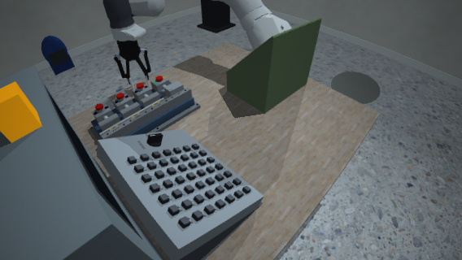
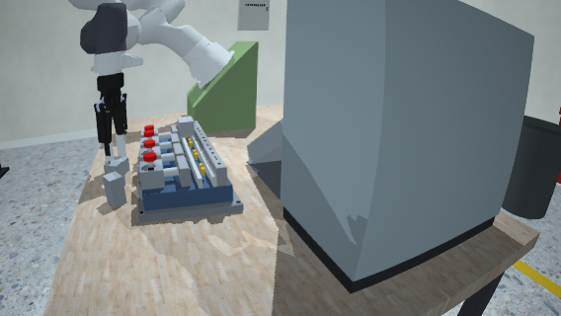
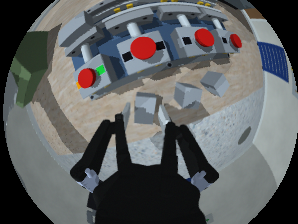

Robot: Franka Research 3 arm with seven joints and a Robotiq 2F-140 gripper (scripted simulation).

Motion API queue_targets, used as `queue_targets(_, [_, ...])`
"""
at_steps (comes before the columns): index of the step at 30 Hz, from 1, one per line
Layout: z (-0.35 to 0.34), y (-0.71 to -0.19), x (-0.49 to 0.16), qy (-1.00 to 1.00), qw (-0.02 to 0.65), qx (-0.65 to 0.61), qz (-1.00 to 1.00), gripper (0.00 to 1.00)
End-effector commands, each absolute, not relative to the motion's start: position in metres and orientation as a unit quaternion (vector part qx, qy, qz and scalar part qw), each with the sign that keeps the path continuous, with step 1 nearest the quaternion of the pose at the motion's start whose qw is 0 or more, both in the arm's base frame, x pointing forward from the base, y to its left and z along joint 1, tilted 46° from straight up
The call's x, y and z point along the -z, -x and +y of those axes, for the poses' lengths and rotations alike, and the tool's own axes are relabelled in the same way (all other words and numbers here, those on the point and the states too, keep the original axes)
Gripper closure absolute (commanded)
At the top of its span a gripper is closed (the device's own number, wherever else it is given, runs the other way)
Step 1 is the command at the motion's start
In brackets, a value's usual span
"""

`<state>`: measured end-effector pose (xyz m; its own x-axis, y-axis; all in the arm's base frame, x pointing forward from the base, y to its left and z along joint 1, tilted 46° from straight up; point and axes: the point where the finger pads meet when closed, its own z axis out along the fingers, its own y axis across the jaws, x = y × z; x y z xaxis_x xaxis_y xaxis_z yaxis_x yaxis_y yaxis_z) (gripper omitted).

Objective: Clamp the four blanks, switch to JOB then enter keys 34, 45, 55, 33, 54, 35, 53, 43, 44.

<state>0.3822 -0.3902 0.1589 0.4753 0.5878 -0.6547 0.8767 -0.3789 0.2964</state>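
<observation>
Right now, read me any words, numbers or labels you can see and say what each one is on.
None can be read.
Wall placard: dark line of print, too small.
Console beside the selector knob: faint marking, blurred.
Keypad keys: printed names not legible.
</observation>
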Motion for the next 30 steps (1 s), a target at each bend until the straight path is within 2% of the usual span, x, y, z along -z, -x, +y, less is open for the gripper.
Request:
queue_targets(1, [-0.3919, -0.3828, -0.1599, -0.799, 0.319, 0.227, 0.457, 0.6])
queue_targets(3, [-0.3919, -0.3828, -0.1599, -0.799, 0.319, 0.227, 0.457, 0.6])
queue_targets(4, [-0.3919, -0.3828, -0.1599, -0.799, 0.319, 0.227, 0.457, 1.0])
queue_targets(30, [-0.3919, -0.3828, -0.1599, -0.799, 0.319, 0.227, 0.457, 1.0])
